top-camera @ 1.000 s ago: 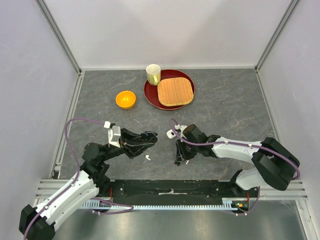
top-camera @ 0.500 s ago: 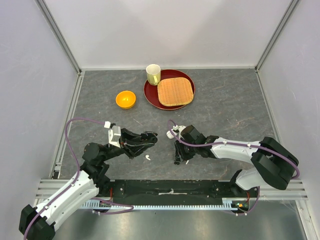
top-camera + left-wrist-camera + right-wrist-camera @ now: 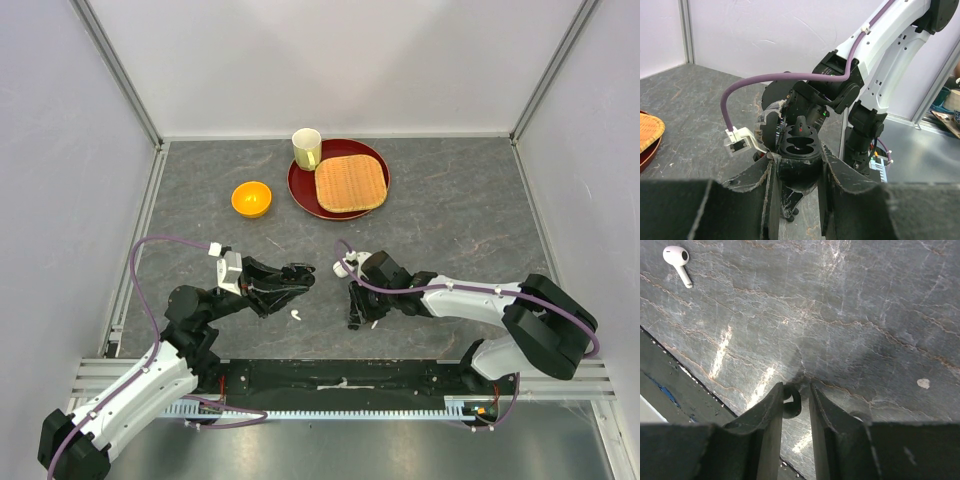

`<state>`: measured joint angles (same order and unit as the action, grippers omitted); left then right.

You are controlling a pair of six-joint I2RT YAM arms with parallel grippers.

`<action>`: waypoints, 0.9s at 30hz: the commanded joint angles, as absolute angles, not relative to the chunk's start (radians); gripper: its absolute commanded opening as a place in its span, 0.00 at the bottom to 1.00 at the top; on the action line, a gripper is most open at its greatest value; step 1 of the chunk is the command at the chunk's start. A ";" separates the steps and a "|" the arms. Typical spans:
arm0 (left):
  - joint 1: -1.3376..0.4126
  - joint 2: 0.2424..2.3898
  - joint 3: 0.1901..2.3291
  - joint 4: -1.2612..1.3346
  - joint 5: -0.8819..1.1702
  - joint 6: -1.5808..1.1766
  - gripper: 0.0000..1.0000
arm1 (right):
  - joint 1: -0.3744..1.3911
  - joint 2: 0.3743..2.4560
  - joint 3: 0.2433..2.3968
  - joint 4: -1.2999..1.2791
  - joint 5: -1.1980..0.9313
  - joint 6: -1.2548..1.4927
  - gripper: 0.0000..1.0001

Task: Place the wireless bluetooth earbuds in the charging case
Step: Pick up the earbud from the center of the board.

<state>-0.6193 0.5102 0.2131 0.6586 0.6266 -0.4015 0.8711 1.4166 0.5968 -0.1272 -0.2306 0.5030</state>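
One white earbud (image 3: 676,257) flat, stem slanting down-right

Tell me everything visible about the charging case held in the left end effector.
The charging case is black and rounded, of glossy plastic by its look. Its open face shows two dark wells side by side, with what may be a raised lid behind. The left end effector clamps it between its fingers, one on each side. The wells look empty.
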 commanded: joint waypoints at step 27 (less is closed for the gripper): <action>-0.623 0.486 0.198 0.649 0.592 -0.420 0.02 | 0.882 1.378 0.560 -0.106 -0.285 0.534 0.21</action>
